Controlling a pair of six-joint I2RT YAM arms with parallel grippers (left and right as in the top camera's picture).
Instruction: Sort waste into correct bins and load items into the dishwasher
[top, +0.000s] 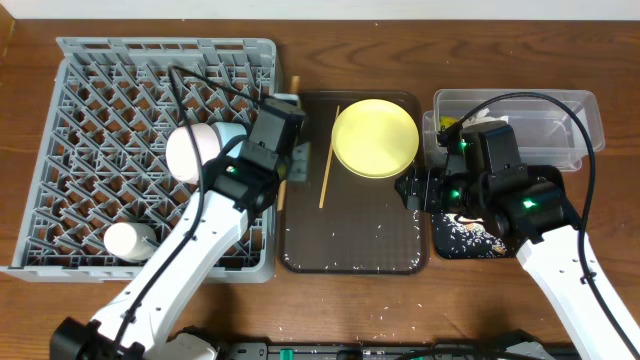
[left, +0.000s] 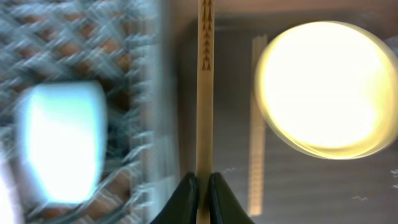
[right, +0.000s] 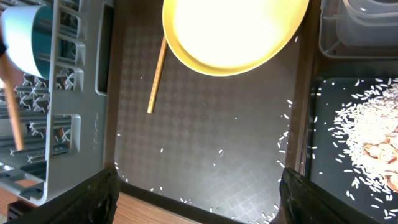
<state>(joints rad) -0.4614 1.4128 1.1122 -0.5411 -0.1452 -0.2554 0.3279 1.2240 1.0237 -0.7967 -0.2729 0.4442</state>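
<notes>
My left gripper (top: 292, 152) is shut on one wooden chopstick (left: 205, 93) at the right edge of the grey dish rack (top: 60, 150), over the gap to the brown tray. The second chopstick (top: 329, 160) lies on that tray beside the yellow plate (top: 375, 138). The pinkish-white bowl (top: 190, 152), light blue bowl (top: 232, 133) and white cup (top: 130, 240) sit in the rack. My right gripper (right: 199, 199) is open and empty over the tray's right front part. The black tray (top: 470, 238) holds rice scraps. The clear tub (top: 560, 110) shows a bit of yellow wrapper (top: 450, 125).
The dark brown serving tray (top: 350, 230) lies between the rack and the bins, with rice grains scattered on it. The right arm covers part of the black tray and the tub. A strip of wooden table runs just below the tray.
</notes>
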